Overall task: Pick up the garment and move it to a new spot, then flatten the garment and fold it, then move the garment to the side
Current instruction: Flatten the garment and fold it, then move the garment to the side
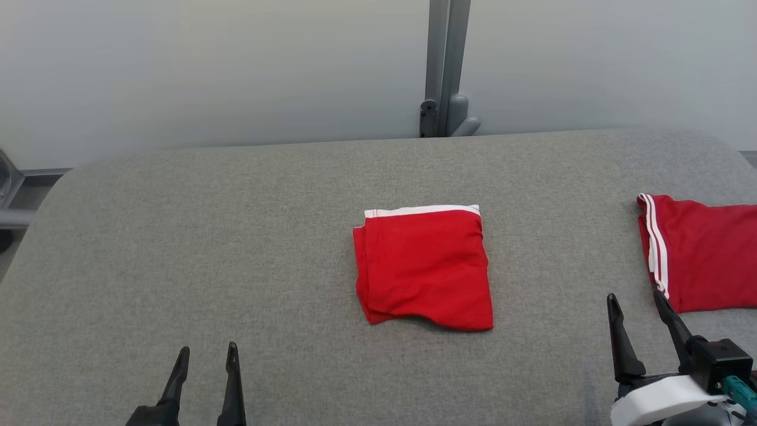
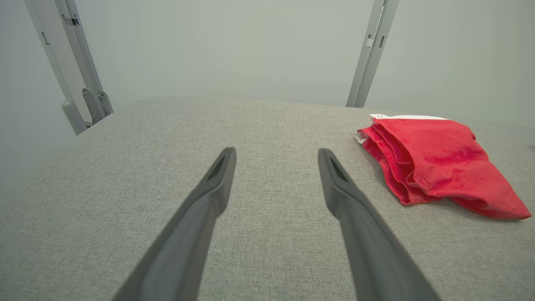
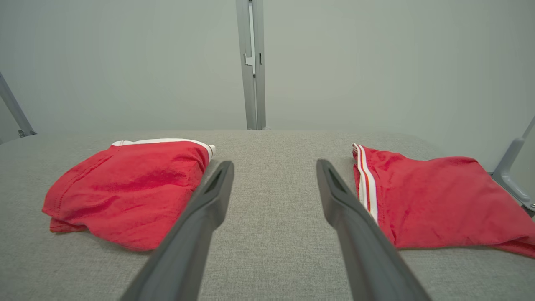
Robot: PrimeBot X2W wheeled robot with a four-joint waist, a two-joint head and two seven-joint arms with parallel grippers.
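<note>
A red garment [image 1: 424,266] with a white band along its far edge lies folded into a small square in the middle of the grey padded table [image 1: 236,236]. The left wrist view has it at the right [image 2: 434,161], the right wrist view at the left [image 3: 129,188]. My left gripper [image 1: 205,357] stands open near the front edge, well left of the garment, nothing between its fingers. At the front right my right gripper [image 1: 636,300] is open and empty too, between the folded garment and a second red piece.
A second red garment [image 1: 701,257] with white side stripes [image 3: 430,196] lies at the table's right edge, close to my right fingers. A grey metal post [image 1: 446,65] rises behind the table against a pale wall. Bare grey surface spreads over the left half.
</note>
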